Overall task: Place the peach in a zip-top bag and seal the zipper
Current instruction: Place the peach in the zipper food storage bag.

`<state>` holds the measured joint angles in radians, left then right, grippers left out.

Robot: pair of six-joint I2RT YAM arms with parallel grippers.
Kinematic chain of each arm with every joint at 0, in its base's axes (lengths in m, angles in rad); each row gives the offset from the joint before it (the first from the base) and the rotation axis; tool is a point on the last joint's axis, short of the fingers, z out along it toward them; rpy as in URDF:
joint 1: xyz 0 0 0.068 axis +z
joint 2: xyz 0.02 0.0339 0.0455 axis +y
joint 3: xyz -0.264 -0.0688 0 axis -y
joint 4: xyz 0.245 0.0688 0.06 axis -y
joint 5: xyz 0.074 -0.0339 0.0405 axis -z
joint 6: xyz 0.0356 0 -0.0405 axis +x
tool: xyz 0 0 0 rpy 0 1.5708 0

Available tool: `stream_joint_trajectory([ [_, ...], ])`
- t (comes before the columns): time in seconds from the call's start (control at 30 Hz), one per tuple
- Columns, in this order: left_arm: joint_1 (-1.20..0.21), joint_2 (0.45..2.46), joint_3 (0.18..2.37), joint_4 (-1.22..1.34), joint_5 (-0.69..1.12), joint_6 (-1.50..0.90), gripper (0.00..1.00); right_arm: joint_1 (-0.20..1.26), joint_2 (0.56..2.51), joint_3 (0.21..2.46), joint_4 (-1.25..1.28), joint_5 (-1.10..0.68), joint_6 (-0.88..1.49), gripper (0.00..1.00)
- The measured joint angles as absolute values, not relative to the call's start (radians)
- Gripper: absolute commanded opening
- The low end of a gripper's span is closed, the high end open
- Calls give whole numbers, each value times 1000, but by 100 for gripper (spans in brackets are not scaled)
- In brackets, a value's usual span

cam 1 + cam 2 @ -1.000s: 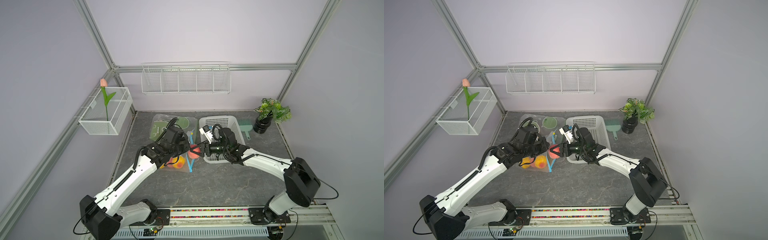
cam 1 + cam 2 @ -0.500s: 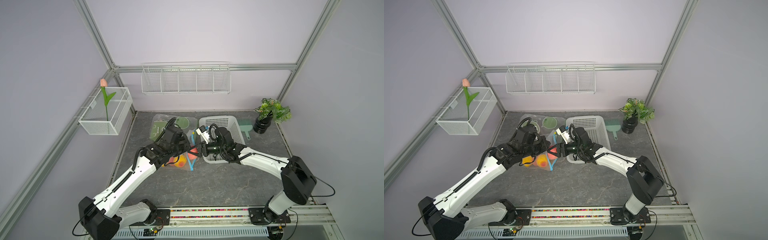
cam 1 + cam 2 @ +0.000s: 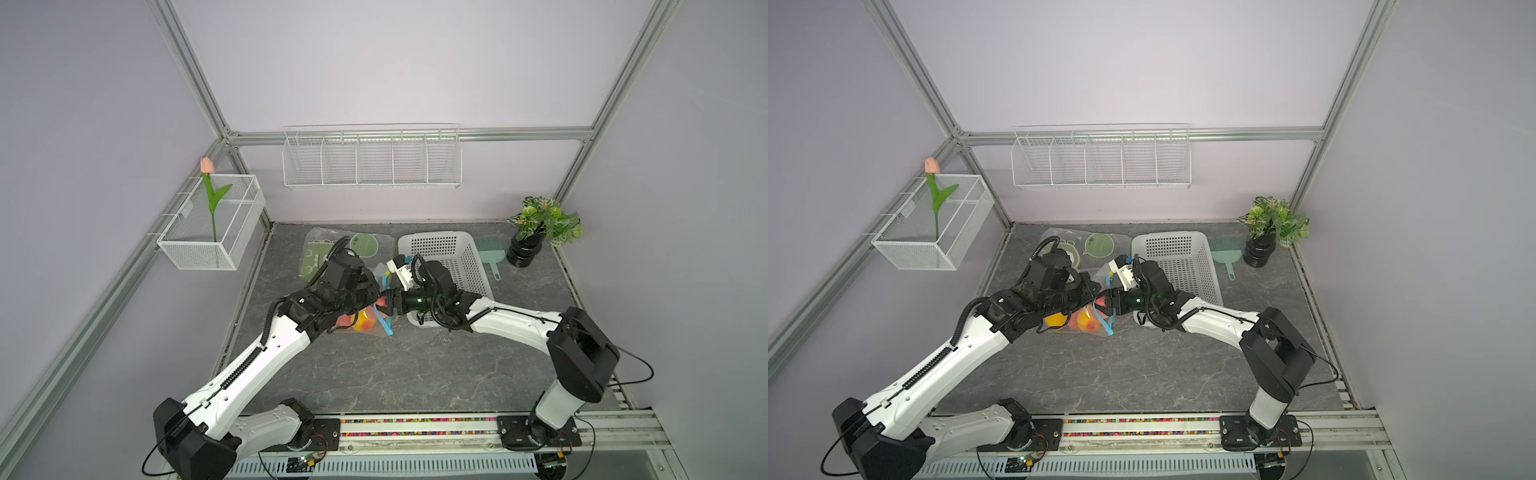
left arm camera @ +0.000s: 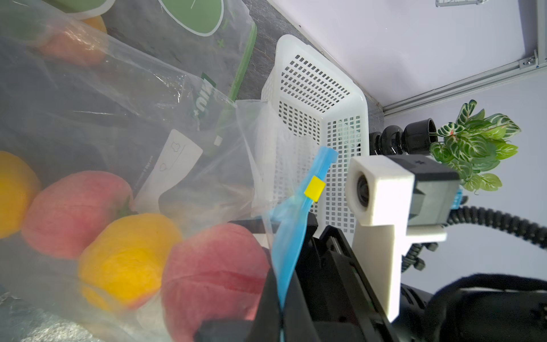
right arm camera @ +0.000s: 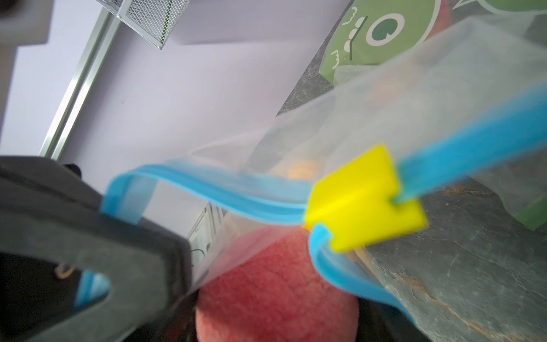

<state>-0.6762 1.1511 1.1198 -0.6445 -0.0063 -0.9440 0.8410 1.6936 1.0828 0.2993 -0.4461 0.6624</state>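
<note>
A clear zip-top bag (image 3: pixel 365 326) (image 3: pixel 1084 324) lies on the grey table with red and yellow fruit (image 4: pixel 127 257) inside. My left gripper (image 4: pixel 279 291) (image 3: pixel 374 291) is shut on the bag's blue zipper strip (image 4: pixel 291 237) and holds the mouth up. The yellow slider (image 4: pixel 314 188) (image 5: pixel 364 201) sits on the strip, away from the pinch. A red peach (image 4: pixel 213 275) (image 5: pixel 275 284) (image 3: pixel 1100 300) sits in the bag's mouth, between the fingers of my right gripper (image 3: pixel 388 305) (image 5: pixel 275 299), which is shut on it.
A white perforated basket (image 3: pixel 449 253) stands just behind the right arm. A green hand brush (image 3: pixel 490 255) and a potted plant (image 3: pixel 540 224) are at the back right. A second bag with green print (image 3: pixel 332 249) lies behind the left gripper. Wire baskets (image 3: pixel 212 224) hang on the walls.
My right gripper has moved left with the peach, a little further into the bag's mouth. The left gripper has kept its pinch on the zipper strip and barely moved.
</note>
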Motion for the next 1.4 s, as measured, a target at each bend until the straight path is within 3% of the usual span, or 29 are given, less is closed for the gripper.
stream_joint_trajectory([
  [0.3, -676, 1137, 1120, -656, -10, -944, 0, 855, 1694, 1102, 258, -402, 609, 89],
  [0.63, -676, 1117, 1118, -667, -18, -943, 0, 874, 1684, 1133, 189, -345, 529, 88],
  [1.0, -676, 1117, 1117, -678, -37, -915, 0, 875, 1577, 1193, -14, -224, 389, 83],
  [1.4, -676, 1125, 1117, -707, -17, -878, 0, 853, 1529, 1222, -159, -173, 290, 68],
])
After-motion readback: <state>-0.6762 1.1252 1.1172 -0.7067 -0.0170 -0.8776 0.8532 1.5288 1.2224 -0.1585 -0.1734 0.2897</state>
